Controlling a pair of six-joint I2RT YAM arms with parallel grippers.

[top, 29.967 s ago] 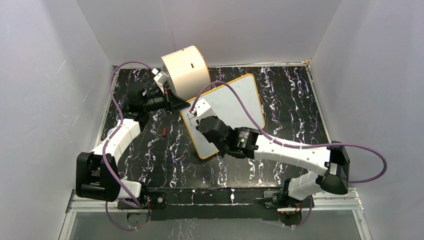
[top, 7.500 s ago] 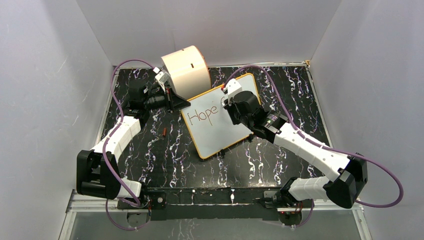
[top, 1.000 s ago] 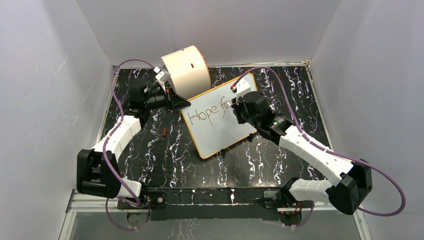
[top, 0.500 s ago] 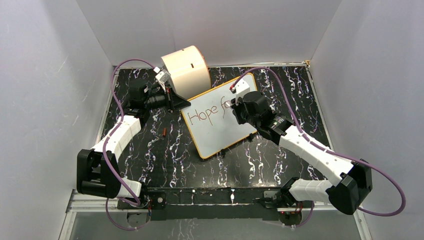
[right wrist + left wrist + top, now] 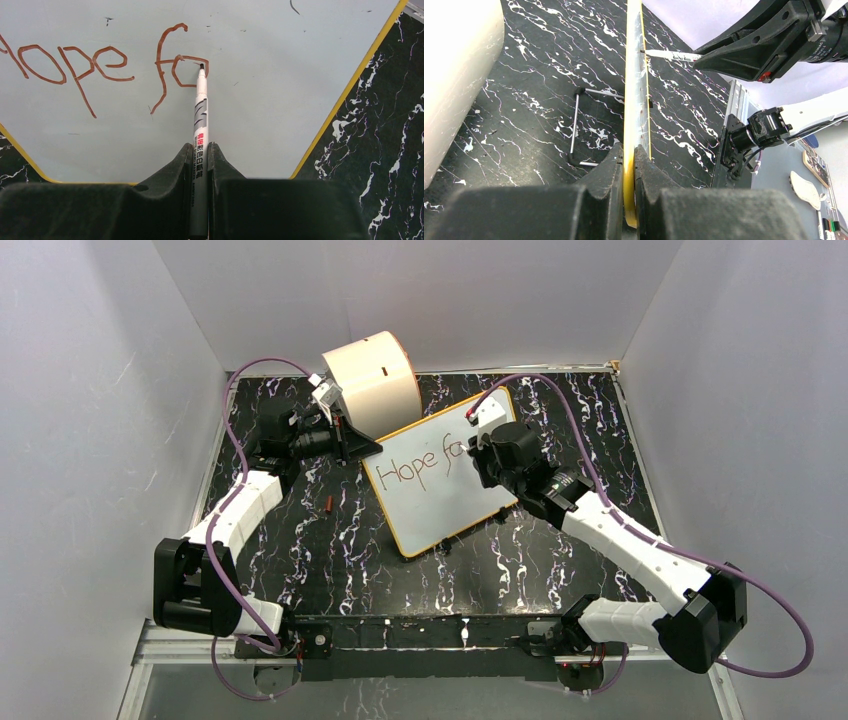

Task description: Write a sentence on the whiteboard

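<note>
The whiteboard point(image 5: 440, 502), white with an orange rim, stands tilted on the black marbled table. My left gripper point(image 5: 352, 447) is shut on its left corner; the left wrist view shows the rim point(image 5: 631, 100) edge-on between my jaws. My right gripper point(image 5: 478, 452) is shut on a white marker point(image 5: 201, 125). Its tip touches the board at the "o" of the sentence point(image 5: 107, 67), which reads "Hope fo" in red-brown. The lettering also shows in the top view point(image 5: 420, 464).
A cream cylinder drum point(image 5: 372, 380) stands behind the board's left corner. A small red-brown cap point(image 5: 328, 504) lies on the table left of the board. The board's wire stand point(image 5: 576, 125) shows behind it. White walls enclose the table.
Since 30 s ago "Hope" was written. In the last second my right gripper moved slightly right and the "o" after "f" has closed. My left gripper has not moved.
</note>
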